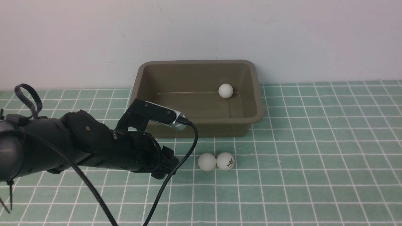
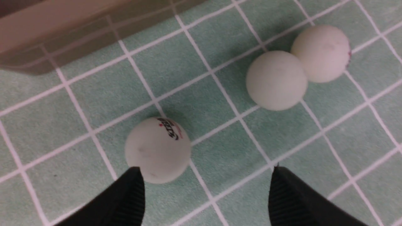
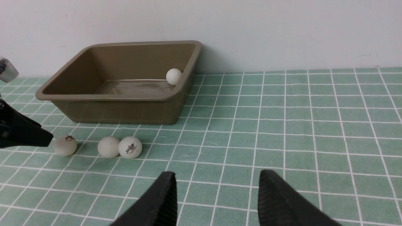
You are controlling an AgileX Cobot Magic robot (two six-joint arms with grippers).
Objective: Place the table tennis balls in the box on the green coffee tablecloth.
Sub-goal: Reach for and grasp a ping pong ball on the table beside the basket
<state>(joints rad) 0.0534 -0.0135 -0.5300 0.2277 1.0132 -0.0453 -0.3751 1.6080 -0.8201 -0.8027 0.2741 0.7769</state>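
The olive-brown box stands at the back of the green coffee tablecloth, against the wall. One table tennis ball lies inside it. Two balls touch each other on the cloth before the box, a plain one and a printed one. A third loose ball with a logo lies on the cloth just off one fingertip of my left gripper, which is open and holds nothing. My right gripper hovers over bare cloth, jaws apart and empty.
A white wall rises right behind the box. My left arm with its cable reaches in low from the left, hiding the third ball in the front view. Bare cloth stretches to the right of the box.
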